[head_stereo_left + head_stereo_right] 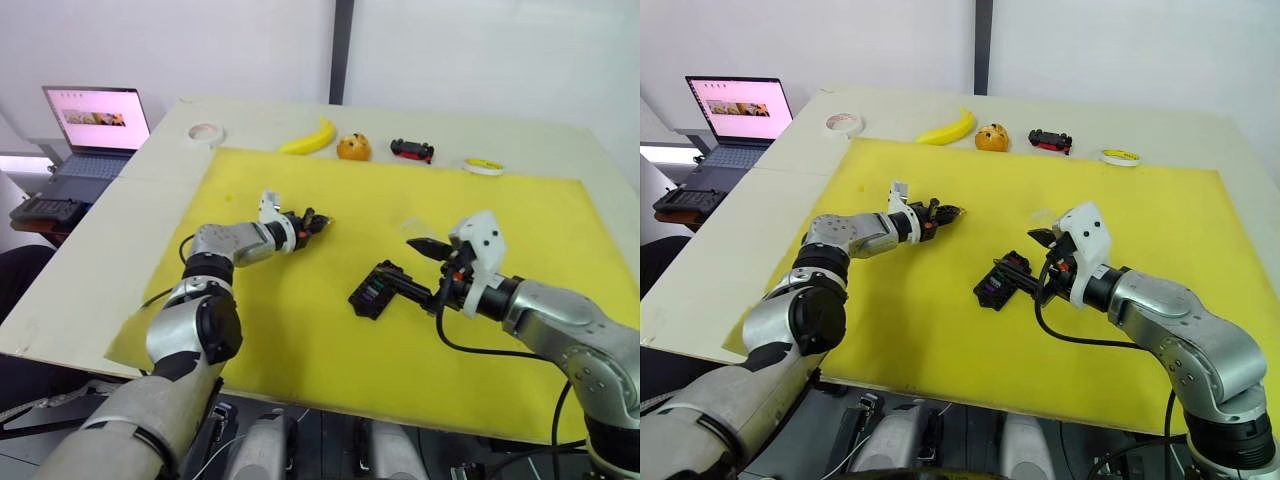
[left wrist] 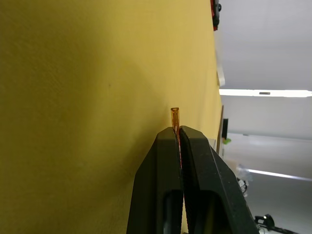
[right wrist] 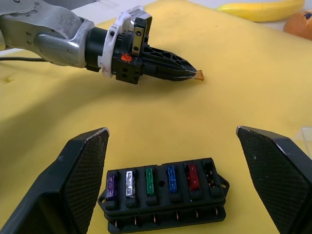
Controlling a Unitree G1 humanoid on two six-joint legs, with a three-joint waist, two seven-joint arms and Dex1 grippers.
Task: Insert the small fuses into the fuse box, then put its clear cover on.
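On our left, the left gripper (image 3: 187, 73) is pinched tight on an orange fuse (image 2: 175, 117), the chip sticking out past the fingertips and held above the yellow mat (image 1: 300, 340). Toward the middle sits the fuse box (image 3: 163, 197), flat on the mat, below the spread fingers of our right gripper (image 1: 422, 268), which hovers wide and empty above it without touching it, as far as the right wrist view shows.

Five fuses (image 3: 148, 180) already sit in the box's row: purple, pale grey, green, blue and red. The slot at the end beside the red one looks vacant (we see only metal contacts there), so we judge the orange chip to be the last one to seat. After that the clear cover (image 1: 418, 228) remains; it is a faint glint on the mat just beyond the right gripper, not yet on the box.

For room, the stretch of mat between the left gripper and the box is bare, so the carry across looks unobstructed. The right gripper's fingers hover above the box, which leaves little margin for the left fingertips coming down over the end slot. The banana (image 1: 310, 138), the orange fruit (image 1: 353, 147), the toy car (image 1: 412, 150) and the tape rolls (image 1: 206, 132) lie along the far table edge, well apart from the work.
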